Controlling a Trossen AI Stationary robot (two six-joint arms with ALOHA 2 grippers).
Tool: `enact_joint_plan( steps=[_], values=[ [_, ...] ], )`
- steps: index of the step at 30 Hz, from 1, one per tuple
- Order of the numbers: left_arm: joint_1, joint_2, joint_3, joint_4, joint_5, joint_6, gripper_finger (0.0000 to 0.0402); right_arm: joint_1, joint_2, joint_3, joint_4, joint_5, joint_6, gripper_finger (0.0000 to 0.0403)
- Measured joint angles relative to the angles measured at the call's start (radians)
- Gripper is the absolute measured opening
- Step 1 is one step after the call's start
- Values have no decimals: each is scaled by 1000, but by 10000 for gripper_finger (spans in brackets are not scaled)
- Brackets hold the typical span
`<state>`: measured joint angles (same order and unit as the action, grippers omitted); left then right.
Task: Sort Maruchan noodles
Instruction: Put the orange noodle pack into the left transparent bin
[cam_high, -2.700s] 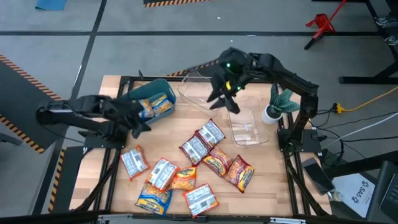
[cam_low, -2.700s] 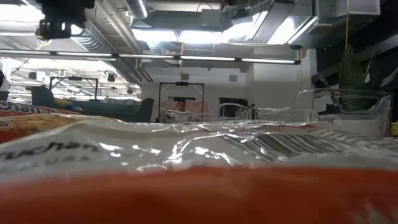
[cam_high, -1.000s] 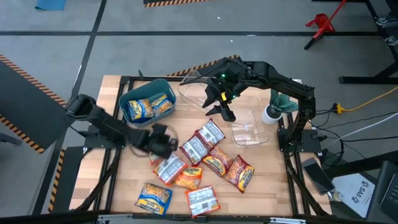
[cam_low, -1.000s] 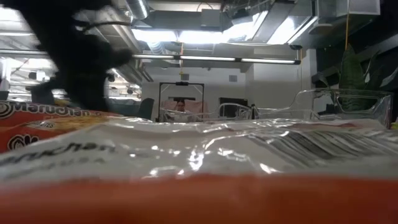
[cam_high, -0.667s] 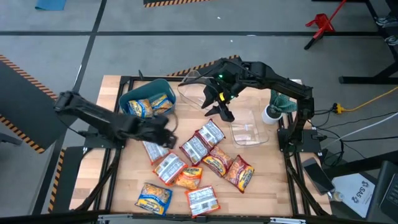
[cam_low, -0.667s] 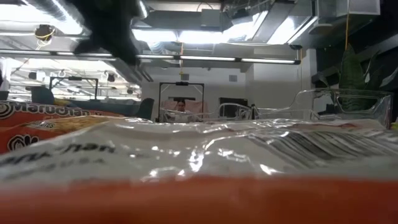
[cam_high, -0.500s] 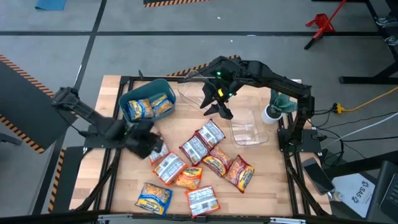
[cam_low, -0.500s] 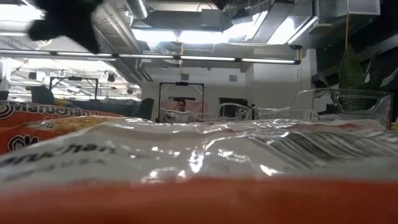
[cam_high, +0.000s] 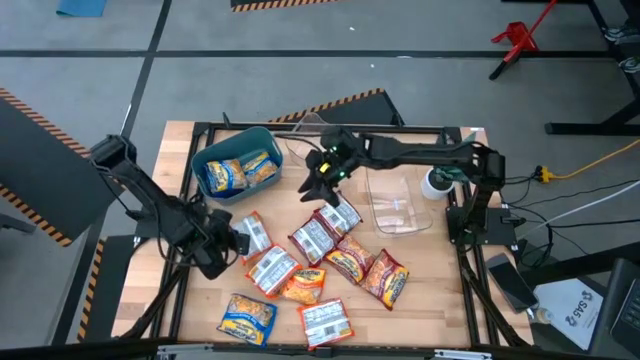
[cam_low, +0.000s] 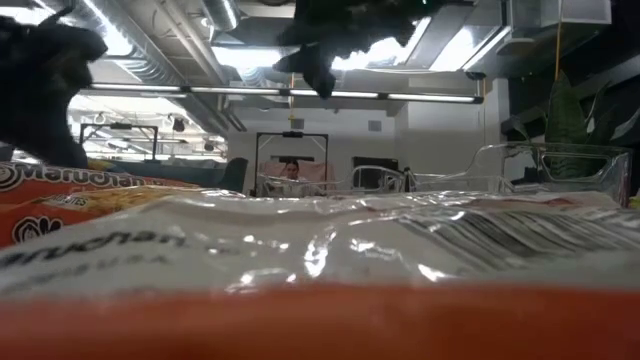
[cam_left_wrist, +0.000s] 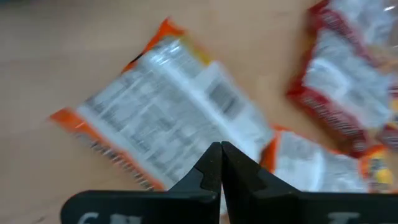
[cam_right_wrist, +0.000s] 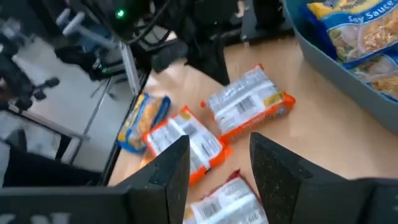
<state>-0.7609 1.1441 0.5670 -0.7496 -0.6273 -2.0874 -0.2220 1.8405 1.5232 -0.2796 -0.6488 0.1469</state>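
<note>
Several Maruchan noodle packets (cam_high: 312, 262) lie flat on the wooden table in red-white, orange and blue-yellow prints. One orange packet (cam_high: 251, 238) (cam_left_wrist: 165, 118) lies at the left of the group. My left gripper (cam_high: 222, 247) (cam_left_wrist: 221, 163) is shut just to the left of it, with nothing between its fingers. My right gripper (cam_high: 318, 182) (cam_right_wrist: 214, 165) hangs open and empty above the far side of the group, near a red-white packet (cam_high: 339, 214). Blue-yellow packets (cam_high: 240, 170) lie in the teal bin (cam_high: 200, 158).
A clear container (cam_high: 397, 208) stands right of the group and another (cam_high: 300, 140) behind my right gripper. A small potted plant (cam_high: 440, 178) stands by the right arm's base. In the low view, packets (cam_low: 320, 260) fill the foreground.
My left gripper, now shut, has swung over the table's left half and drawn back toward the left and near edges, leaving the orange packet lying at the left of the group. My right gripper has sunk and moved left, from beside the clear container to above the packets, rolling as it went.
</note>
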Motion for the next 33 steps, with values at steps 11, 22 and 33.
enact_joint_plan(
  steps=[11,22,33],
  values=[
    [-63,34,1,-61,189,-151,0,0,-1,-119,54,28,36,152],
    [21,236,-22,71,217,-158,0,0,-1,-119,54,54,33,152],
    [237,264,-25,414,-120,130,0,0,-1,-119,62,61,32,152]
  ],
)
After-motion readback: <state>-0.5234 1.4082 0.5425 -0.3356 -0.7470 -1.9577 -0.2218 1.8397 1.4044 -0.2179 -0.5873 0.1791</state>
